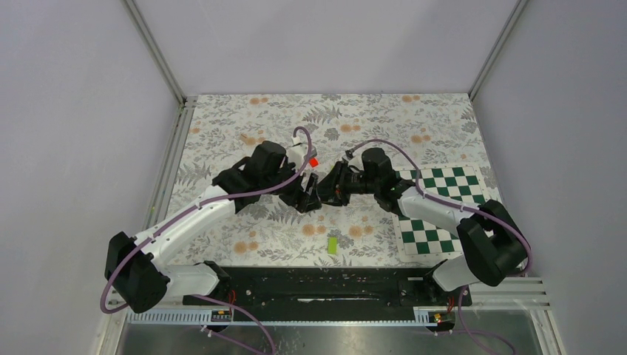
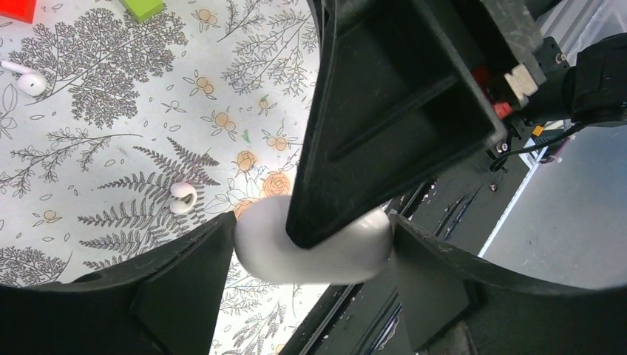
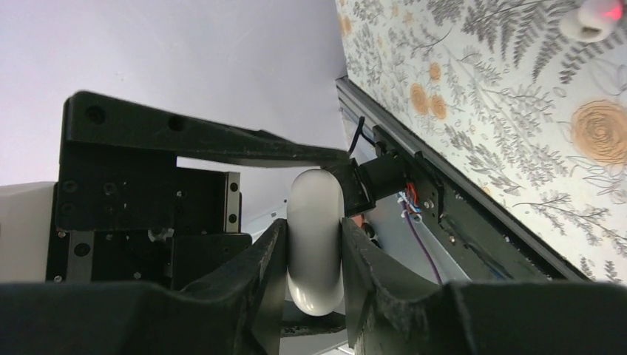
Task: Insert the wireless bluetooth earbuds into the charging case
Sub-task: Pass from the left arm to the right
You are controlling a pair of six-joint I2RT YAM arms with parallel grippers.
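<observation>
The left gripper (image 2: 312, 238) has matte black, wedge-shaped fingers that open around the long ends of the charging case (image 2: 347, 257), a smooth, glossy white pebble held in the air between the two arms. The right gripper (image 3: 314, 229) closes its angular black jaws narrowly on the same case's flat faces. Below, two wireless bluetooth earbuds (image 2: 182, 198), small rounded white plastic pieces, lie apart on the fern-and-flower printed tablecloth (image 2: 111, 148). Beyond them sit a red block (image 2: 15, 9) and a lime-green block (image 2: 142, 7).
</observation>
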